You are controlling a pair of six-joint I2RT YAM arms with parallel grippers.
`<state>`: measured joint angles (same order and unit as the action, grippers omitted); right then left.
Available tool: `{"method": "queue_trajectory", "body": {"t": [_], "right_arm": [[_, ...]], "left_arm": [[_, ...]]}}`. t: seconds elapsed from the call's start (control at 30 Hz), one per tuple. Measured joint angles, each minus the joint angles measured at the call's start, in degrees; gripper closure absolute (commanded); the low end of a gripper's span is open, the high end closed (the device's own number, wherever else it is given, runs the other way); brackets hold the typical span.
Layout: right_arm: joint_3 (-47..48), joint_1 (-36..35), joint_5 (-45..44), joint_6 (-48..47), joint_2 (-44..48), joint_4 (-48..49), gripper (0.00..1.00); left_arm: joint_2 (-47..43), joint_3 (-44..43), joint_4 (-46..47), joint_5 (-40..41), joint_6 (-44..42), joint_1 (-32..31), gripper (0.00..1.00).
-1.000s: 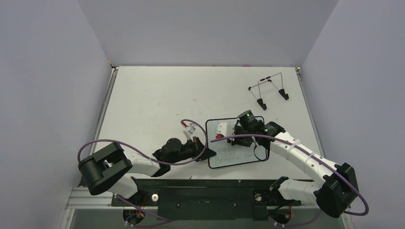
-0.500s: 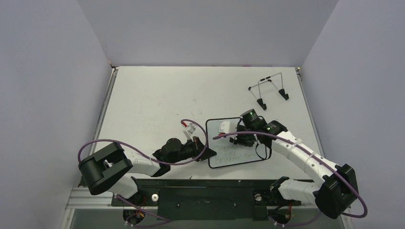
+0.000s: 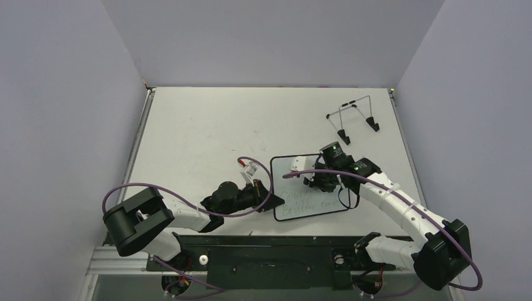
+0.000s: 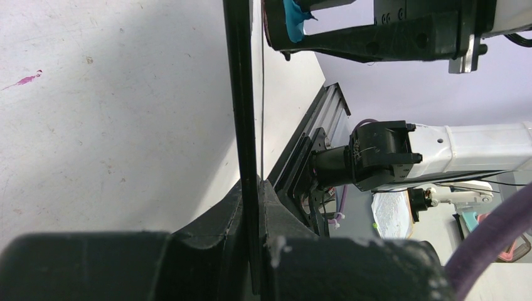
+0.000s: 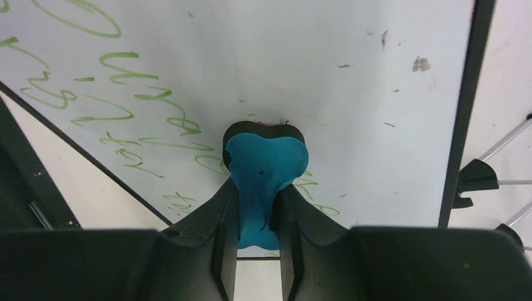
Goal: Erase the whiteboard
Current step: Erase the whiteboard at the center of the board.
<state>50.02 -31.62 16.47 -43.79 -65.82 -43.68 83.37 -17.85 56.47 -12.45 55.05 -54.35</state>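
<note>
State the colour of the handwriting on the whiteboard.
Green handwriting on the whiteboard; clearest in the right wrist view.

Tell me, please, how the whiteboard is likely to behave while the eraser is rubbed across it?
Probably stiff: the whiteboard shows as a straight thin edge in the left gripper. Likely light and prone to slide on the smooth table, so that clamp matters. The eraser in the right gripper should glide on its glossy face.
</note>
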Motion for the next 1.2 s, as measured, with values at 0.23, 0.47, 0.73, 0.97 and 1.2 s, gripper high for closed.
{"method": "queue_trajectory", "body": {"t": [0.23,0.47,0.73,0.97,1.2], "right_arm": [[-0.22,1.25,-4.28,3.65,0.09,4.22,1.0],[-0.24,0.72,0.98,-0.09,0.33,0.37,1.0],[-0.39,0.59,-1.11,0.7,0.31,1.77,1.0],[-0.42,-4.96,1.38,-1.22,-0.61,-0.61,1.0],[-1.33,-6.82,-9.42,6.56,-1.49,6.73,1.0]], "left_arm": [[0.0,0.0,0.0,0.0,-0.02,0.0,1.0],[0.0,0.0,0.0,-0.02,-0.02,0.0,1.0],[0.0,0.0,0.0,-0.02,-0.04,0.0,1.0],[0.0,0.0,0.02,-0.02,-0.04,0.0,1.0],[0.0,0.0,-0.09,1.51,0.22,0.13,1.0]]}}
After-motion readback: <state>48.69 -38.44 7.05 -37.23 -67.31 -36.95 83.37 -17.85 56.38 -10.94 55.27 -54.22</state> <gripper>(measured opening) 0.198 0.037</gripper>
